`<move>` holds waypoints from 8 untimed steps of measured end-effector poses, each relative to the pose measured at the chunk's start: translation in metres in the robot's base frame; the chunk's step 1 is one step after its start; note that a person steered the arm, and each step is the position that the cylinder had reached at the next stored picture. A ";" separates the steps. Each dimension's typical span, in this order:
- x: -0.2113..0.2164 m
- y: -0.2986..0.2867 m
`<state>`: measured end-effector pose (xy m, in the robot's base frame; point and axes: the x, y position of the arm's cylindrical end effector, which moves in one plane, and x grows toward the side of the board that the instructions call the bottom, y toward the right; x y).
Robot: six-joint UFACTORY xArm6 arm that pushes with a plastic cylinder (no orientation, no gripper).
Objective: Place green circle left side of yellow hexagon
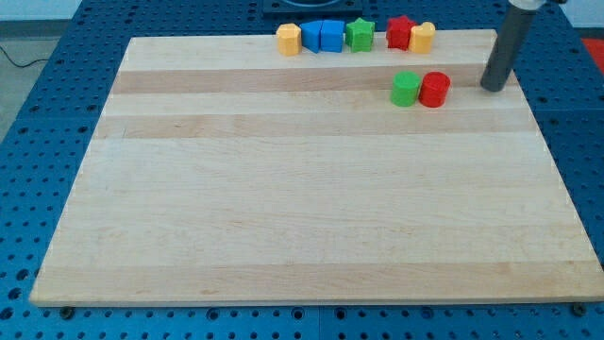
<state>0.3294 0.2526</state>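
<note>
The green circle [406, 89] sits on the wooden board [302, 189] near the view's upper right, touching a red circle [435, 90] on its right. The yellow hexagon [289, 40] stands at the left end of a row of blocks along the board's top edge. My tip [492, 88] rests on the board to the right of the red circle, a short gap away, at the same height in the view as the two circles. The rod rises toward the view's top right.
The top row runs from the yellow hexagon through a blue block [312, 36], a blue cube [330, 36], a green star [360, 35], a red star [400, 33] and a yellow block [422, 38]. A blue perforated table [57, 113] surrounds the board.
</note>
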 end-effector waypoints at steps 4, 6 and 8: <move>0.002 -0.243; 0.000 -0.351; -0.004 -0.307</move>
<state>0.3253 -0.0545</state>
